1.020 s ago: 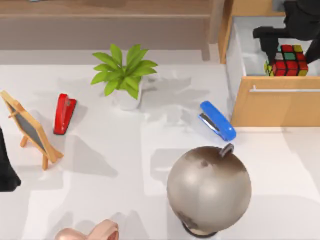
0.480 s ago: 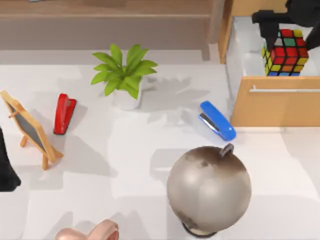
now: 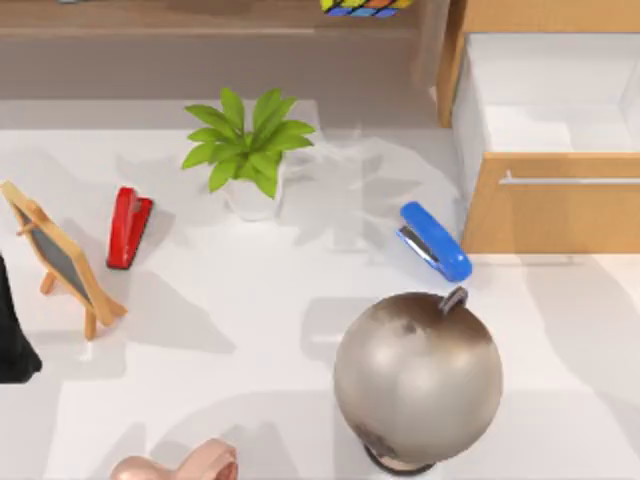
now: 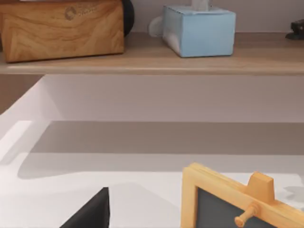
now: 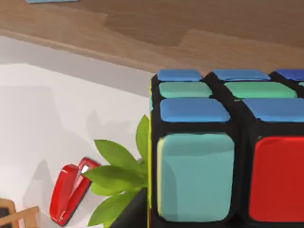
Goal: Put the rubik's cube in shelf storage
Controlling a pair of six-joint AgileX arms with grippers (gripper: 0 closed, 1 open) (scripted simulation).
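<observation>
Rubik's cube (image 3: 365, 6) above shelf storage (image 3: 200, 20)

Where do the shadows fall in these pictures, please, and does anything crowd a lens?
Top view: the globe, plant and little chalkboard throw soft grey shadows on the white table, with no glare. Right wrist view: the rubik's cube sits very close to the lens, cut off at the edge. Left wrist view: a broad shadow lies under the shelf.
</observation>
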